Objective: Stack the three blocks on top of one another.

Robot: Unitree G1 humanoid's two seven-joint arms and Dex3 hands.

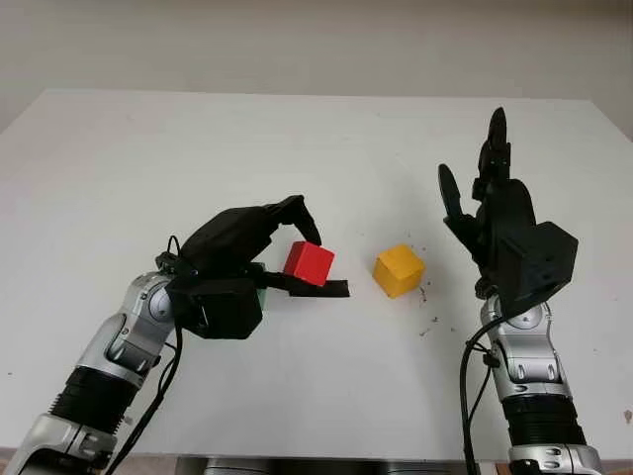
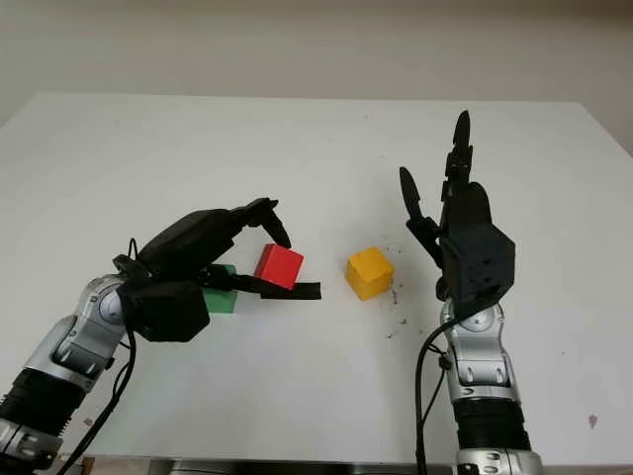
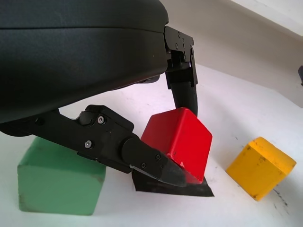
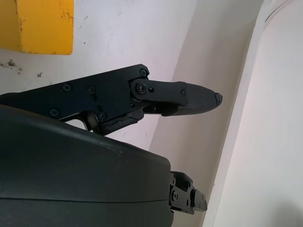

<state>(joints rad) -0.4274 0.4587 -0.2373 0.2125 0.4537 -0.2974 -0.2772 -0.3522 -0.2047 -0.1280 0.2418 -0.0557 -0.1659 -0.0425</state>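
white table [image 1: 148, 148] | on it: green block [image 2: 220, 296], yellow block [image 1: 399, 270]

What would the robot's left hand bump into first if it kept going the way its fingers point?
The left hand, shut on the red block, points toward the yellow block. Pushed straight on, it would probably meet that yellow block first, though the line may pass slightly beside it. The green block sits behind the fingers.

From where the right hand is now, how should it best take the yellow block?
Probably by two opposite side faces of the yellow block, coming down from above. It sits alone on the table, turned corner-on, so rotate the open right hand to match. Nothing crowds it.
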